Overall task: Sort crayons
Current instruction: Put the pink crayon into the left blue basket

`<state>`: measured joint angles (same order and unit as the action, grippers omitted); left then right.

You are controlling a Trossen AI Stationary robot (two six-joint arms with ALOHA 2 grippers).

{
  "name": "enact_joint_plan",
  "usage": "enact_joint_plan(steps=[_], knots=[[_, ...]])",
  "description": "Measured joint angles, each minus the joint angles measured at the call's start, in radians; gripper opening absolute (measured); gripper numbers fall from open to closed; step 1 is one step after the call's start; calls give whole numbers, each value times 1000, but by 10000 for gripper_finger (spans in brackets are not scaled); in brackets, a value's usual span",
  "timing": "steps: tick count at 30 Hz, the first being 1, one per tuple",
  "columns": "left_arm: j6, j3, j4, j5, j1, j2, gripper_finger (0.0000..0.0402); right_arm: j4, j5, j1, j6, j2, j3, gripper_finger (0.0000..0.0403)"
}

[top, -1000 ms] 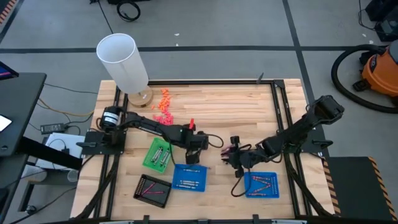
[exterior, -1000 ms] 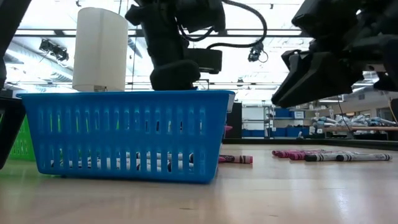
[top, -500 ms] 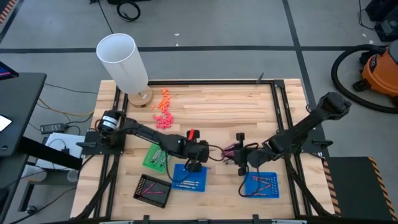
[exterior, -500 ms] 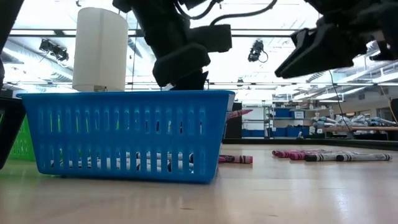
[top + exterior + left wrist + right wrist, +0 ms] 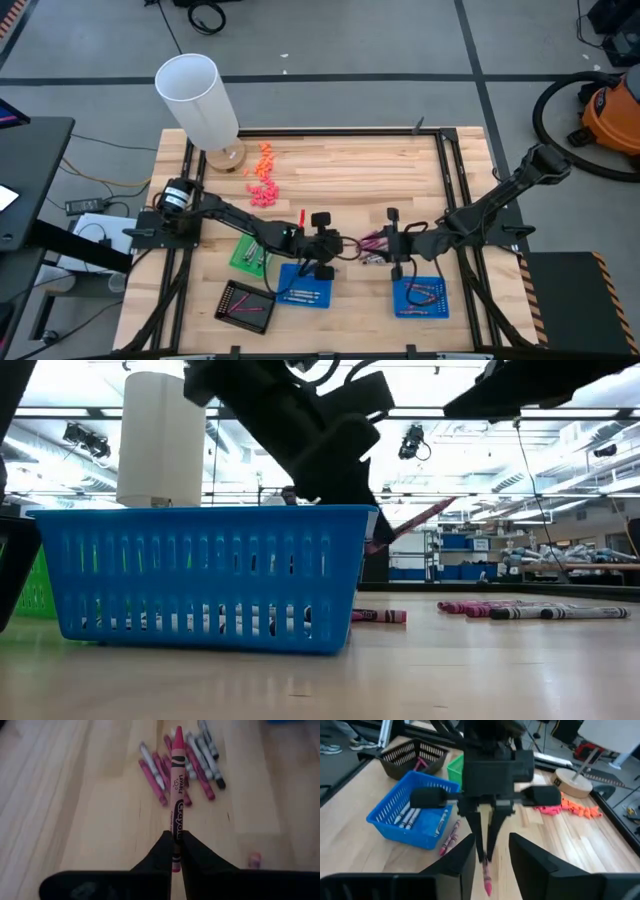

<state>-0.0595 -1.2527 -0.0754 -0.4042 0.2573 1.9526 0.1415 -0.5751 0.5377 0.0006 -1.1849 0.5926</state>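
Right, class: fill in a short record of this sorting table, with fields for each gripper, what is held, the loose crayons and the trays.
left gripper: shut on a pink crayon, raised above the table
right gripper: open, empty, facing the left gripper
loose crayons: a small pile on the wood between the two arms
blue tray, middle: holds grey crayons
blue tray, right: holds reddish crayons
black tray: holds pinkish crayons
green tray: holds grey crayons
other: white cylinder, orange and pink bits
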Motion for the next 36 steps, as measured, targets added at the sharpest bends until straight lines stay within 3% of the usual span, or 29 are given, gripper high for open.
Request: enact_joint_plan(steps=[9,17,26,36], knots=[[70,18,221,0,-9,0,16,63,-27,-3,-48,0,0,174],[111,18,373,0,-9,0,16,95,-61,-2,-98,17,0,165],[146,18,462,0,-13,0,16,-70,-55,-2,7,105,0,156],[159,18,536,0,-19,0,23,-78,-28,-2,25,136,0,155]])
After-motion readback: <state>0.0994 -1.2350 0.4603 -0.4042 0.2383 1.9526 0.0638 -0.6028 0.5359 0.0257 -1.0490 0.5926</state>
